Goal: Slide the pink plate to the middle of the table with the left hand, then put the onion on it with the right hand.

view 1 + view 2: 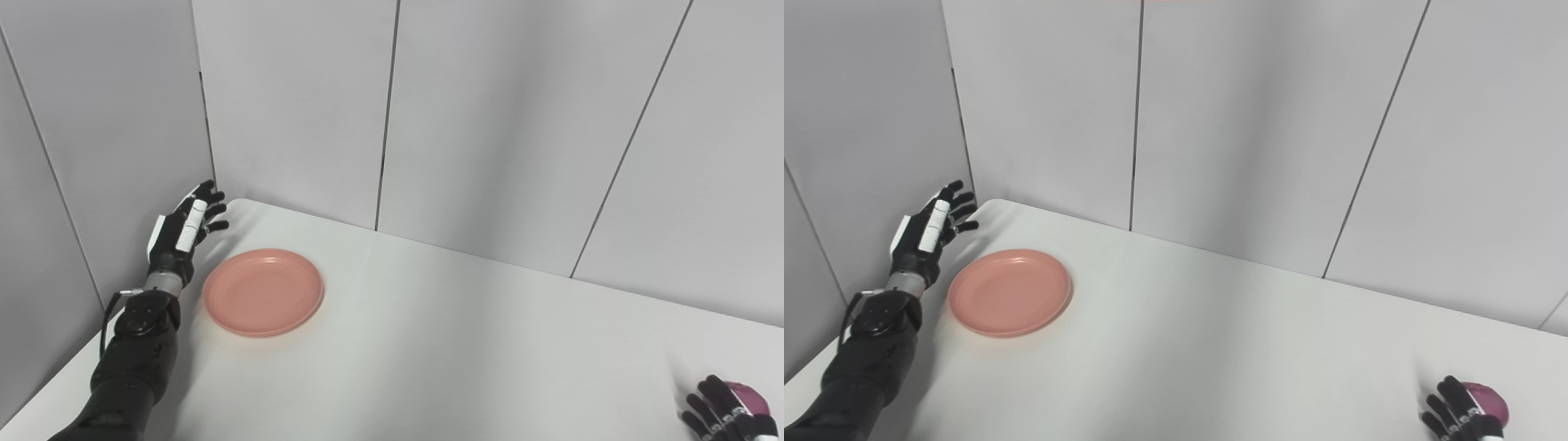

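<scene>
Pink plate [263, 292] beside left hand [187, 228]

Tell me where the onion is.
The onion sits at the table's near right corner, just behind the right robot hand, far from the pink plate.

Pale grey wall panels [490, 122] are standing behind and to the left of a white table [459, 343], meeting at the far left corner. Thin dark seams [387, 116] are running down between the panels, some upright and some slanting. The table's rounded far corner is sitting close against that junction. Soft, even light is falling across the matte tabletop, leaving faint shadows.
</scene>
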### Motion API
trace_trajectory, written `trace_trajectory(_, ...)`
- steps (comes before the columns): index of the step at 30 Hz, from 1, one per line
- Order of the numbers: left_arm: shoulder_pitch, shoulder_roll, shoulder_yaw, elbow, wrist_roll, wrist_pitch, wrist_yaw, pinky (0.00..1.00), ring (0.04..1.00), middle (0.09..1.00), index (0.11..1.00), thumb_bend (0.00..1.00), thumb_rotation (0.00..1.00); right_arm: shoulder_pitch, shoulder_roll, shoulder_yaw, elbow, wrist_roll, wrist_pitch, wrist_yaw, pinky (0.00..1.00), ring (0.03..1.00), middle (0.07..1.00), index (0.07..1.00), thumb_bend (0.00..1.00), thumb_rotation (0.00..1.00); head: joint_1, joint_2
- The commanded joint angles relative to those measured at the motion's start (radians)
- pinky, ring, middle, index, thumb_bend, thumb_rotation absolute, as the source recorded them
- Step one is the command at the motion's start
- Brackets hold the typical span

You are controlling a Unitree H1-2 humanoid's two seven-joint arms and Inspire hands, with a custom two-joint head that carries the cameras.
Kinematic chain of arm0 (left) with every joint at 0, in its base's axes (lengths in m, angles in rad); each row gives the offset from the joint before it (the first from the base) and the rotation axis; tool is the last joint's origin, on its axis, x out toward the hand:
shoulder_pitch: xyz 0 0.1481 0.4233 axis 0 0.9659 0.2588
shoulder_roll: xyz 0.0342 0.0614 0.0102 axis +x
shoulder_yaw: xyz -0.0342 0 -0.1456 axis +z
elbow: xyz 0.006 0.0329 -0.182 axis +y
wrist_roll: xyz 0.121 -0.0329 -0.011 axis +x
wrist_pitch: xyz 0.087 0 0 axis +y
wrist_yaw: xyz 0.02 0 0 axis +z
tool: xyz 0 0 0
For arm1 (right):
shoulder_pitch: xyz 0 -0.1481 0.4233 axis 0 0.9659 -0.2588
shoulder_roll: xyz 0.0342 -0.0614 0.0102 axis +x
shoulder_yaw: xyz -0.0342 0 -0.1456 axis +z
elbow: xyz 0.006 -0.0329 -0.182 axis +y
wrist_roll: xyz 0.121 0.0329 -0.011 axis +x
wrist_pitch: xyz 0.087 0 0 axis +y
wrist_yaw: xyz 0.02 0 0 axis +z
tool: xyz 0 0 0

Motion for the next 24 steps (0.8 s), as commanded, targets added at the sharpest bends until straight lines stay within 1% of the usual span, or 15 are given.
trace_trajectory(1,-0.028,0.018,0.009,-0.01,-0.012,-0.037,-0.001,0.72,0.81,0.815,0.806,0.92,0.82,0.108,0.06,0.013,0.063,0.019,0.034,-0.004,0.9,0.916,0.924,0.901,0.88,0.91,0.0,0.002)
trace_trajectory(3,-0.029,0.02,0.011,0.011,-0.011,-0.045,0.005,0.71,0.82,0.819,0.803,0.93,0.82,0.11,0.059,0.013,0.059,0.018,0.036,-0.006,0.91,0.925,0.932,0.909,0.88,0.91,0.001,0.004)
trace_trajectory(5,-0.031,0.019,0.017,0.025,-0.016,-0.046,0.009,0.72,0.829,0.828,0.802,0.97,0.79,0.111,0.059,0.014,0.059,0.019,0.037,-0.006,0.92,0.929,0.935,0.915,0.89,0.91,0.001,0.004)
trace_trajectory(9,-0.041,0.024,0.032,0.061,-0.027,-0.05,0.012,0.76,0.855,0.848,0.805,0.99,0.78,0.112,0.06,0.011,0.055,0.023,0.039,-0.008,0.93,0.934,0.939,0.925,0.88,0.91,0.001,0.004)
trace_trajectory(12,-0.041,0.029,0.035,0.061,-0.032,-0.039,0.009,0.81,0.875,0.863,0.815,0.97,0.79,0.111,0.06,0.009,0.058,0.029,0.041,-0.007,0.93,0.934,0.938,0.924,0.87,0.9,0.001,0.004)
trace_trajectory(14,-0.038,0.032,0.033,0.054,-0.03,-0.033,0.008,0.82,0.874,0.865,0.818,0.97,0.79,0.109,0.059,0.009,0.06,0.033,0.041,-0.008,0.91,0.915,0.922,0.907,0.89,0.88,0.004,0.01)
trace_trajectory(17,-0.031,0.035,0.031,0.042,-0.026,-0.02,0.009,0.83,0.87,0.872,0.826,0.95,0.79,0.11,0.056,0.012,0.058,0.032,0.039,-0.007,0.89,0.91,0.918,0.901,0.89,0.88,0.003,0.011)
trace_trajectory(20,-0.026,0.037,0.03,0.048,-0.024,-0.015,0.013,0.82,0.855,0.857,0.825,0.95,0.79,0.112,0.055,0.014,0.053,0.031,0.039,-0.007,0.92,0.922,0.929,0.911,0.87,0.89,0.002,0.016)
trace_trajectory(22,-0.023,0.036,0.036,0.059,-0.034,-0.013,0.007,0.83,0.857,0.852,0.828,0.93,0.78,0.114,0.052,0.017,0.049,0.025,0.039,-0.008,0.93,0.932,0.939,0.921,0.87,0.9,0.002,0.017)
trace_trajectory(24,-0.014,0.032,0.036,0.059,-0.031,-0.014,0.014,0.83,0.857,0.851,0.831,0.91,0.78,0.116,0.052,0.017,0.043,0.027,0.042,-0.009,0.91,0.924,0.934,0.915,0.88,0.89,0.001,0.019)
